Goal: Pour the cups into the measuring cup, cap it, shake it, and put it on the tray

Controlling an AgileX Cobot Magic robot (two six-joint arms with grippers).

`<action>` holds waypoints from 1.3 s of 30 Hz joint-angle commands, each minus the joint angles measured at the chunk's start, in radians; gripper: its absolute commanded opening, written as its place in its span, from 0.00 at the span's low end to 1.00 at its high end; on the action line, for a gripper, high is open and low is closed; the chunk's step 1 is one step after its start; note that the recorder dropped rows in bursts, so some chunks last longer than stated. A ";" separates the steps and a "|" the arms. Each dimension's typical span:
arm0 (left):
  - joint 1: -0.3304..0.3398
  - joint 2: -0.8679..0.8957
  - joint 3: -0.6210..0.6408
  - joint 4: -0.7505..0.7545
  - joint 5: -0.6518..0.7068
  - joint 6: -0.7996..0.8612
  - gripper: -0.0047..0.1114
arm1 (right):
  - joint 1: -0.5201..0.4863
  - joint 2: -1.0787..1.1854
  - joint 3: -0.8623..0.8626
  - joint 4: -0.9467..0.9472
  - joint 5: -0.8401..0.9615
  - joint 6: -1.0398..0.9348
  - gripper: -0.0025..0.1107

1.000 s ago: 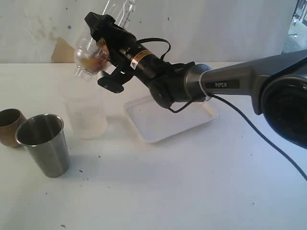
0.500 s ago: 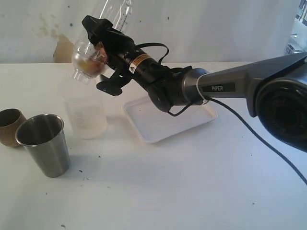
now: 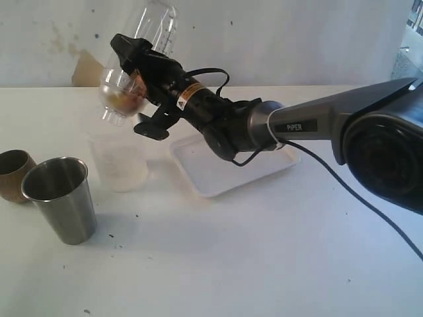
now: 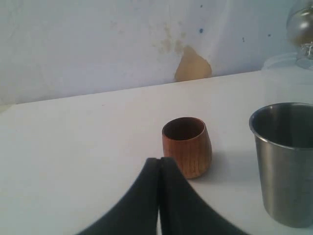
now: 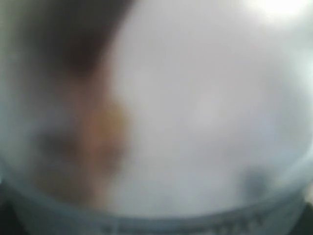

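My right gripper (image 3: 137, 68) is shut on the measuring cup (image 3: 153, 26), holding it in the air, tilted. Its base points up and its clear domed lid (image 3: 119, 99) points down, with brownish contents against the lid. It hangs above the frosted plastic cup (image 3: 120, 162). The right wrist view is filled by the blurred measuring cup (image 5: 161, 112). The steel tumbler (image 3: 61, 198) and the brown cup (image 3: 13, 173) stand at the left. My left gripper (image 4: 160, 160) is shut and empty, just short of the brown cup (image 4: 187, 146), beside the tumbler (image 4: 286, 161). The white tray (image 3: 218, 175) lies empty under the right arm.
The right arm (image 3: 317, 119) reaches across the table from the right, over the tray. A pale wall with a brown patch (image 4: 193, 63) stands behind the table. The frosted cup's rim (image 4: 281, 61) shows beyond the tumbler.
The right gripper has swung the measuring cup. Its lid end has dropped a little toward the frosted cup and its base now shows sharply. The cups on the table have not moved.
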 commanded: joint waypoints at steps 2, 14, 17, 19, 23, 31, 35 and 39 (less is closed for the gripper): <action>-0.001 -0.003 0.005 0.001 0.000 -0.002 0.04 | -0.001 -0.001 -0.011 0.000 -0.067 -0.016 0.02; -0.001 -0.003 0.005 0.001 0.000 -0.002 0.04 | -0.001 -0.001 -0.011 0.016 -0.116 -0.016 0.02; -0.001 -0.003 0.005 0.001 0.000 -0.002 0.04 | -0.001 -0.001 -0.011 0.016 -0.116 -0.016 0.02; -0.001 -0.003 0.005 0.001 0.000 -0.002 0.04 | -0.001 -0.001 -0.011 0.016 -0.116 -0.016 0.02; -0.001 -0.003 0.005 0.001 0.000 -0.002 0.04 | -0.001 -0.001 -0.011 0.015 -0.107 -0.016 0.02; -0.001 -0.003 0.005 0.001 0.000 -0.002 0.04 | -0.001 -0.001 -0.011 0.015 -0.093 -0.016 0.02; -0.001 -0.003 0.005 0.001 0.000 -0.002 0.04 | -0.001 -0.001 -0.011 0.017 -0.092 -0.016 0.02; -0.001 -0.003 0.005 0.001 0.000 -0.002 0.04 | -0.001 -0.001 -0.011 0.019 -0.092 -0.016 0.02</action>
